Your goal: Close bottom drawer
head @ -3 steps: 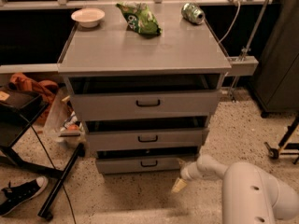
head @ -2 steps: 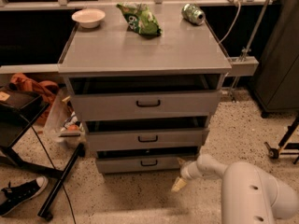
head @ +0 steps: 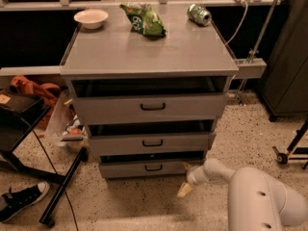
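The bottom drawer (head: pixel 149 168) is the lowest, narrowest grey front of the cabinet (head: pixel 149 52), with a small black loop handle (head: pixel 153 167). It stands slightly pulled out, with a dark gap above it. My gripper (head: pixel 185 183) is low above the floor, just off the drawer's right front corner, at the end of the white arm (head: pixel 250 196) that comes in from the lower right. Its yellowish fingertips (head: pixel 184 189) point down and left.
The middle drawer (head: pixel 151 143) and the top drawer (head: pixel 150 108) also stand out a little. On the cabinet top lie a white bowl (head: pixel 91 18), a green chip bag (head: pixel 144 19) and a green can (head: pixel 199 14). A black stand (head: pixel 62 186), a shoe (head: pixel 21 200) and bags (head: pixel 67 124) are on the left floor.
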